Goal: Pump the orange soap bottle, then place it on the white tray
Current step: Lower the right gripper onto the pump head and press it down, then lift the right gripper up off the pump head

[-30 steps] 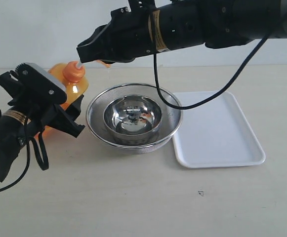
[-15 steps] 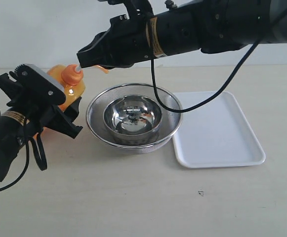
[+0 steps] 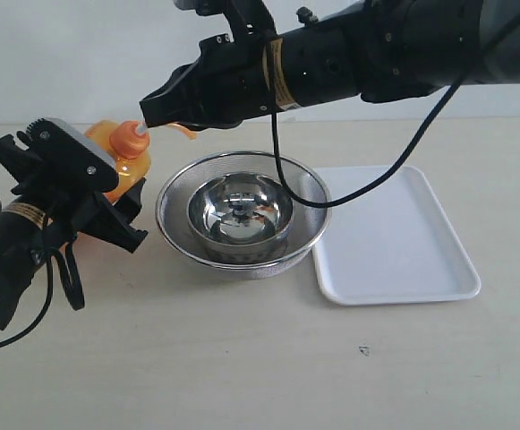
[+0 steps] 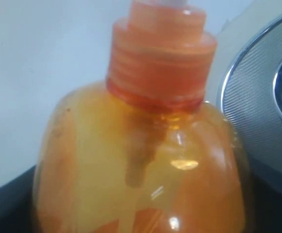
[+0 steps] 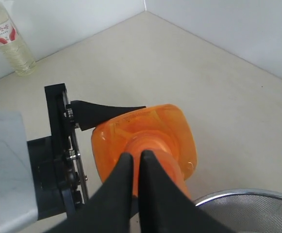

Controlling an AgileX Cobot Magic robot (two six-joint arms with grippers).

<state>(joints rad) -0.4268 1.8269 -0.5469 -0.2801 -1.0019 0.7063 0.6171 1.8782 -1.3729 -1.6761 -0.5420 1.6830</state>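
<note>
The left gripper (image 3: 123, 204) is clamped around the body of the orange soap bottle (image 3: 127, 161), one black finger (image 5: 107, 113) lying against its side in the right wrist view. The right gripper (image 3: 152, 106) reaches across from the right with its fingertips pinched together, set on top of the bottle's pump.

The bottle stands at the left of the table (image 3: 242, 358), just beside the steel mesh basket (image 3: 174, 224) that holds a smaller steel bowl (image 3: 239, 210). It is well apart from the white tray (image 3: 394, 233), which lies flat on the far side of the basket. The bottle's long axis is close to vertical, pump end up, leaning a little toward the basket. A sliver of orange under the right gripper looks like the spout, pointing over the basket's rim.

The left gripper hides the bottle's lower body, label and base, so whether it rests on the table cannot be told. The right gripper covers most of the pump head. The left wrist view is close and blurred, cutting off the bottle above its collar. A clear bottle (image 5: 7, 34) stands far off.
</note>
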